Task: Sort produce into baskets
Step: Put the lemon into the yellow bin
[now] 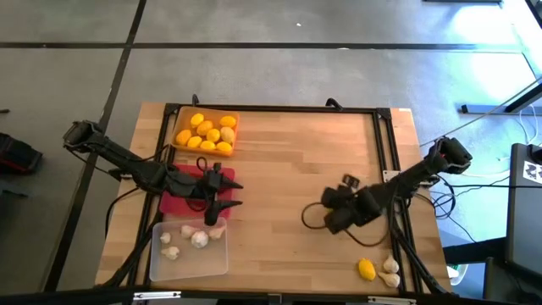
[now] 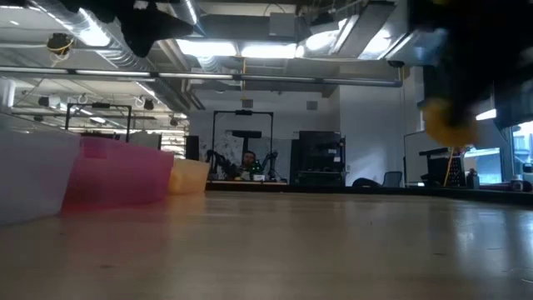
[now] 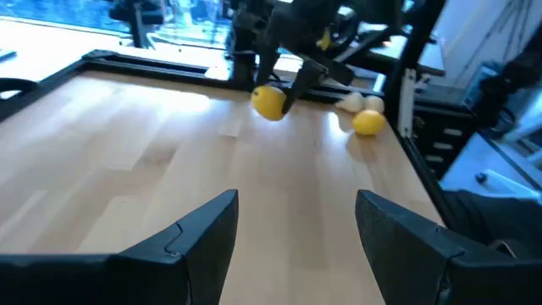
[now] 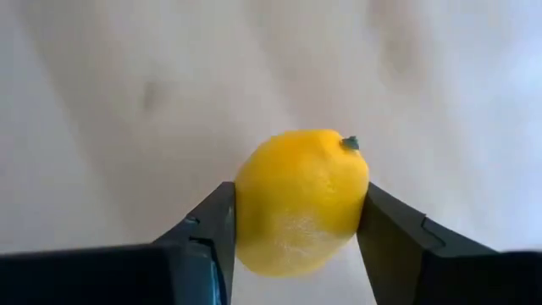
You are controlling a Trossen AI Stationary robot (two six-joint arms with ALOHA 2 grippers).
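A yellow lemon (image 4: 301, 199) sits between the fingers of my right gripper (image 1: 332, 219), which is shut on it above the table's right half. From the left wrist view the same lemon (image 3: 269, 102) shows off the wood. My left gripper (image 1: 239, 194) stands open with nothing in it over the red basket (image 1: 174, 203). The orange basket (image 1: 206, 131) at the far left holds several lemons. The clear basket (image 1: 189, 250) at the near left holds garlic bulbs. One lemon (image 1: 366, 269) and two garlic bulbs (image 1: 390, 269) lie on the table's near right corner. My right gripper pinches the lemon by its two opposite sides (image 4: 250, 212) between the two fingers. The fingers slant steeply down from above. The lemon (image 2: 445, 121) is lifted clear of the table, its stem end (image 4: 350, 142) pointing away from the wrist.
A dark frame (image 1: 385, 144) runs along the table's far and side edges. Bare wood (image 1: 279, 195) lies between the baskets on the left and my right gripper. A person sits far behind the table in the low view.
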